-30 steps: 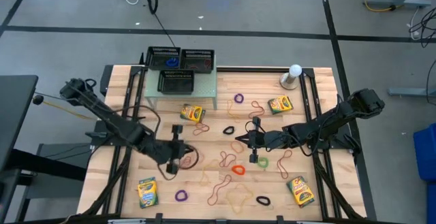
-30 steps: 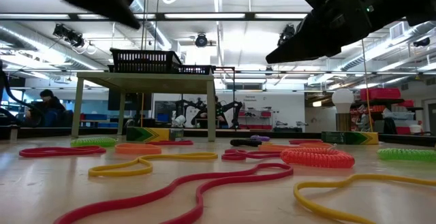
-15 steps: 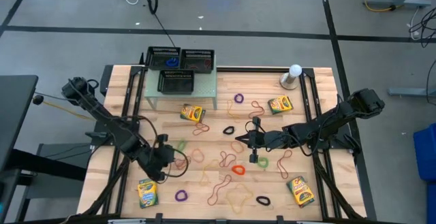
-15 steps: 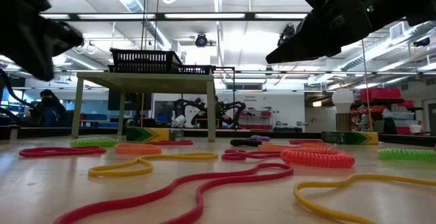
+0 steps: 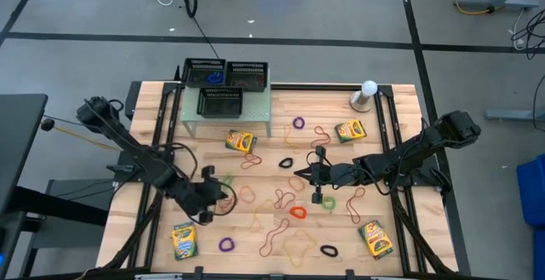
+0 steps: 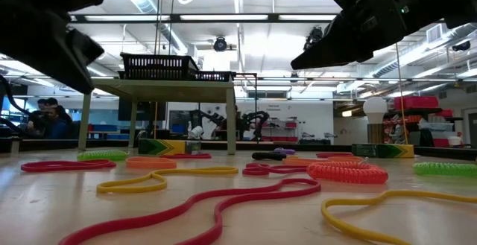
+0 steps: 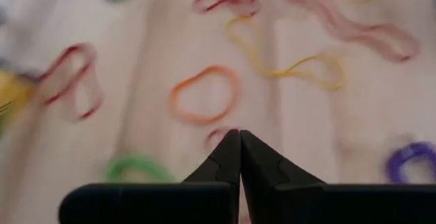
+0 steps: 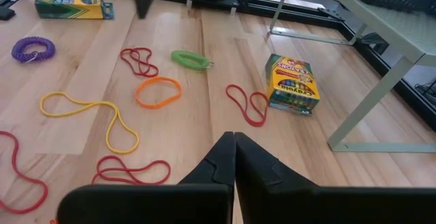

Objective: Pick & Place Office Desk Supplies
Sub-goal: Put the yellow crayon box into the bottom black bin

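- Shifted since the earlier frame: the left hand now sits lower-left of centre in the high view, fingers pressed shut on nothing.
- Left of it, at lower left, lies a yellow-and-green cardboard crayon box on the pale wooden counter.
- Just ahead of its fingertips in the left wrist view lies an orange rubber-band loop; likely step: picking a band, which calls for opening, then lowering over it.
- Right of centre, the right hand waits shut and empty.
- Motion blur hides the small reddish loop at the left fingertips.
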